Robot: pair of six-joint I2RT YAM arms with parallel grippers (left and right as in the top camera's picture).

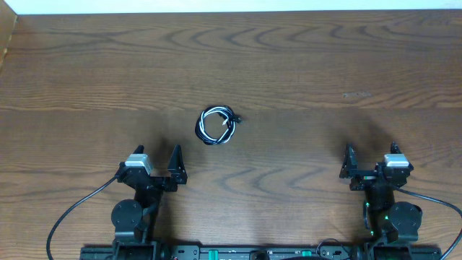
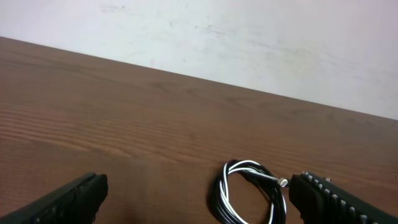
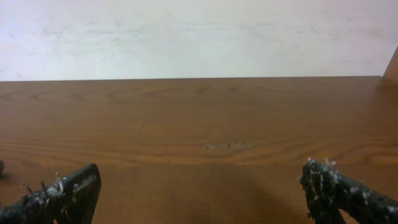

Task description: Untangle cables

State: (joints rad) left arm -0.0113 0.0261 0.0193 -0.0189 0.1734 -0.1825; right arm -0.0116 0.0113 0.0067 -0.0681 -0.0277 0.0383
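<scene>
The cables (image 1: 200, 127) lie in one small coil at the middle of the wooden table, a black cable and a white cable looped together. In the left wrist view the coil (image 2: 222, 193) sits low and right of centre, a silver plug tip (image 2: 283, 182) close to my right-hand finger (image 2: 323, 199). My left gripper (image 1: 158, 150) (image 2: 199, 186) stands open, just near and left of the coil, touching nothing. My right gripper (image 1: 371, 150) (image 3: 200, 174) is open too, far to the right over bare wood. Only a dark bit of the cables shows at the left edge of the right wrist view.
A pale scuff (image 1: 355, 94) (image 3: 227, 146) marks the wood ahead of the right gripper. The table's far edge (image 3: 199, 78) meets a white wall. A thick black arm wire curves off the left arm's wrist near the front edge.
</scene>
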